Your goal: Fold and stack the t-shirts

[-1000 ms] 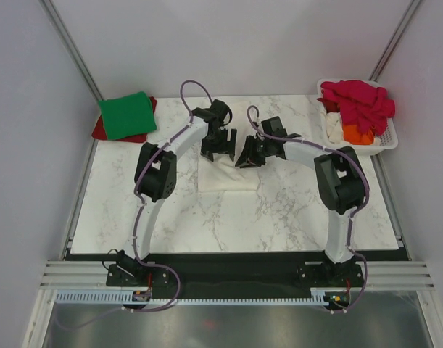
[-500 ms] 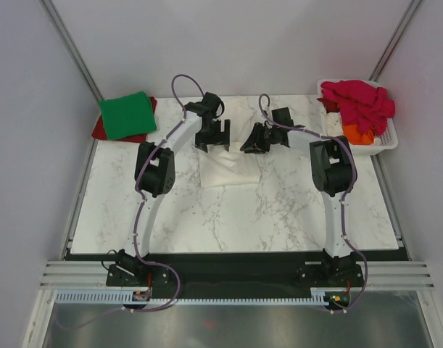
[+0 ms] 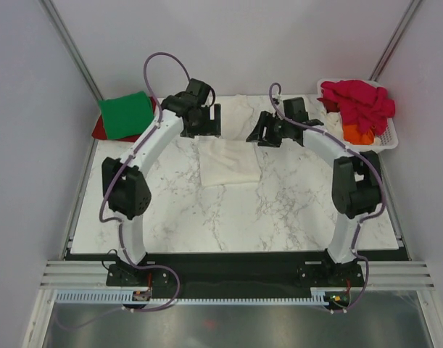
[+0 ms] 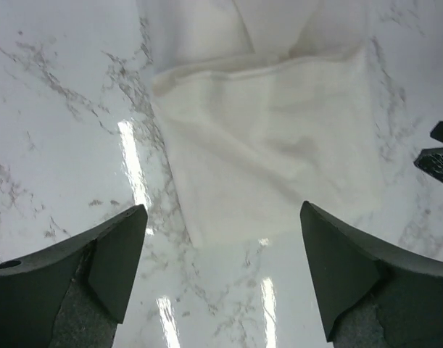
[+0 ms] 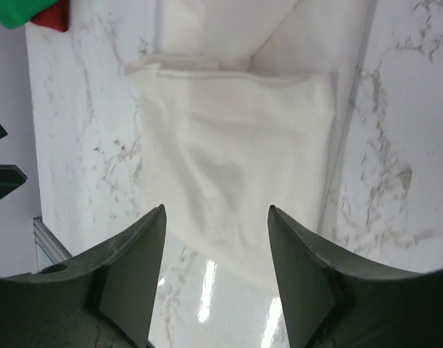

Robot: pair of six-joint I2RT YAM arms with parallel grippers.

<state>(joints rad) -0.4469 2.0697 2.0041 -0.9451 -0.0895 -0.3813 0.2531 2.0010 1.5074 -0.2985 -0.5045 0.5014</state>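
Observation:
A white t-shirt [image 3: 228, 161] lies flat mid-table, its near part folded into a rectangle [image 4: 272, 152] and the rest of the cloth reaching toward the far edge [image 3: 239, 109]. My left gripper [image 3: 201, 130] hovers at its far-left corner, open with nothing held between its fingers [image 4: 221, 268]. My right gripper [image 3: 268, 136] hovers at the far-right corner, open above the fold's edge [image 5: 216, 268] and holding nothing. A folded green t-shirt [image 3: 127, 114] rests on a red one [image 3: 98, 131] at the far left. Magenta t-shirts [image 3: 359, 101] and an orange one [image 3: 357, 134] fill the basket.
The white slatted basket [image 3: 388, 141] stands at the far right corner. Grey walls close in the marble table [image 3: 279, 210] on three sides. In the right wrist view the green shirt [image 5: 22, 11] and the red one [image 5: 51, 18] show at the top left.
Both arms have drawn back toward the far edge. The right jaws have opened and let go of the white shirt, which still lies partly folded.

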